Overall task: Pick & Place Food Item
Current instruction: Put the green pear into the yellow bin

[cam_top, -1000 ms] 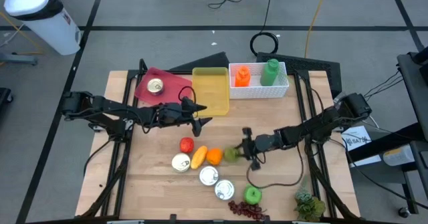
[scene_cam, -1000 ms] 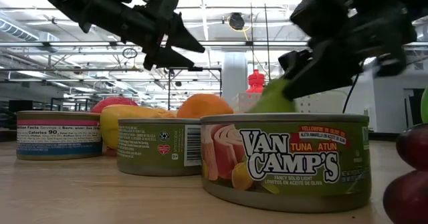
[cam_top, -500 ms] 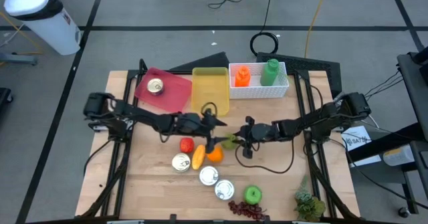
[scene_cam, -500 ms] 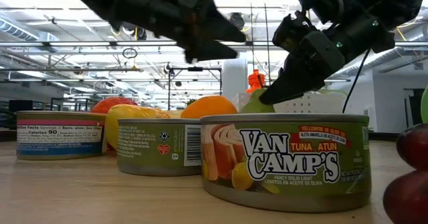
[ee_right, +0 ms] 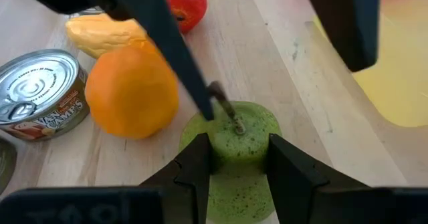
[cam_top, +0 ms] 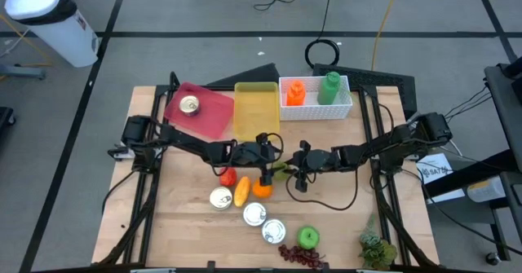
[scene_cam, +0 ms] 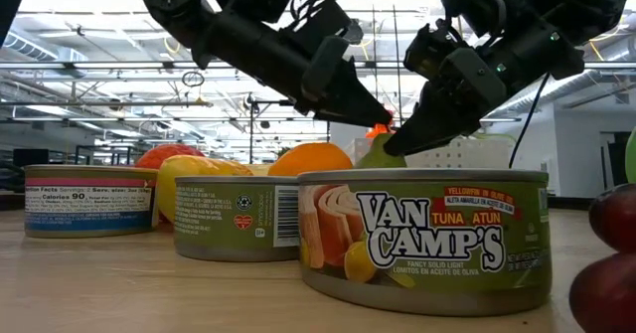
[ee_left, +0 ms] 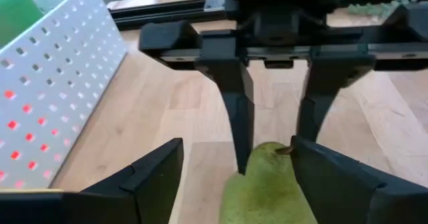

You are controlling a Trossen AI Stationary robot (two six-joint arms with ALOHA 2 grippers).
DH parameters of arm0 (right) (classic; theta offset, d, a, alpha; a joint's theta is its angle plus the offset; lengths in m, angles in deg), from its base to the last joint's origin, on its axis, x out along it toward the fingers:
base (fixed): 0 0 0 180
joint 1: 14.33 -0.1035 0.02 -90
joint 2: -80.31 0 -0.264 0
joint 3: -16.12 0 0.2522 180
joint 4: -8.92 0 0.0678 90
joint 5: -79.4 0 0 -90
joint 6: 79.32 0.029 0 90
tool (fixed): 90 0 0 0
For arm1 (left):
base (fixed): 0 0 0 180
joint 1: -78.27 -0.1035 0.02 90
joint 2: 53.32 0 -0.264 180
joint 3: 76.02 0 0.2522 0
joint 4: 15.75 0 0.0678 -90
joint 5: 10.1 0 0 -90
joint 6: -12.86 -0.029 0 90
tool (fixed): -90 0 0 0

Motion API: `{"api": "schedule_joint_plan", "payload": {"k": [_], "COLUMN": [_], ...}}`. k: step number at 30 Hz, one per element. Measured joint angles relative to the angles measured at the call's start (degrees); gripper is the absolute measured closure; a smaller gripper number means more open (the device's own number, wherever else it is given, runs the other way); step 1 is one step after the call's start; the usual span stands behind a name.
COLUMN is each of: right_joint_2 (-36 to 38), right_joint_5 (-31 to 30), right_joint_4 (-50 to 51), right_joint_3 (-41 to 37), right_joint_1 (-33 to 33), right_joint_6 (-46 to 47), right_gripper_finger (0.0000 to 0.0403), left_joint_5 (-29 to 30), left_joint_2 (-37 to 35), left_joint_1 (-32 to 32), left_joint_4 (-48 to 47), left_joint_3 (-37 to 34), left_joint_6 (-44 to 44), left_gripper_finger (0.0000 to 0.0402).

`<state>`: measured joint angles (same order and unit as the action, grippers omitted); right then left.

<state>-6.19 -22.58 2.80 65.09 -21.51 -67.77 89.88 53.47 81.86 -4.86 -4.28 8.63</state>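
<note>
One green pear [ee_right: 235,144] above mid-table, clamped in the right gripper [ee_right: 234,158], flanked by the wide-spread left gripper [ee_left: 235,167]; nearby, one orange [cam_top: 261,189], three tuna cans [cam_top: 255,214], two bottles [cam_top: 329,88].

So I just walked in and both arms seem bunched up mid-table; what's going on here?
The right gripper is shut on a green pear, holding it above the middle of the wooden table. The left gripper has its fingers open on either side of the pear's far end, so this looks like a handover between arms, not yet completed. Beside them lie an orange, a yellow fruit, a red fruit and three cans. The yellow tray sits at the back.
</note>
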Motion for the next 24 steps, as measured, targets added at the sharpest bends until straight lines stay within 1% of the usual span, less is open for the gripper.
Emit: {"api": "schedule_joint_plan", "payload": {"k": [3, 8, 14, 21, 24], "right_joint_2": [0.00, -0.02, -0.02, -0.02, -0.02], "right_joint_5": [0.01, 0.03, 0.03, 0.06, 0.08], "right_joint_4": [0.00, 0.02, 0.04, 0.04, 0.04], "right_joint_3": [0.00, 0.00, 0.00, -0.02, -0.02], "right_joint_1": [0.00, 0.00, 0.00, -0.02, -0.02], "right_joint_6": [0.00, 0.00, 0.00, 0.00, 0.00], "right_gripper_finger": [0.0296, 0.0296, 0.0288, 0.0296, 0.0290], "left_joint_5": [-1.04, -3.81, -3.98, -4.12, -4.91], "left_joint_2": [-0.01, -0.01, -0.01, -0.01, -0.03], "left_joint_1": [-0.36, -0.41, -0.49, -0.74, -0.83], "left_joint_4": [-0.10, -0.09, -0.38, -0.55, -0.82], "left_joint_3": [0.00, 0.00, 0.00, 0.00, 0.00], "left_joint_6": [0.60, 1.28, 1.14, 1.08, 0.64], "left_gripper_finger": [0.0146, 0.0204, 0.0273, 0.0335, 0.0373]}}
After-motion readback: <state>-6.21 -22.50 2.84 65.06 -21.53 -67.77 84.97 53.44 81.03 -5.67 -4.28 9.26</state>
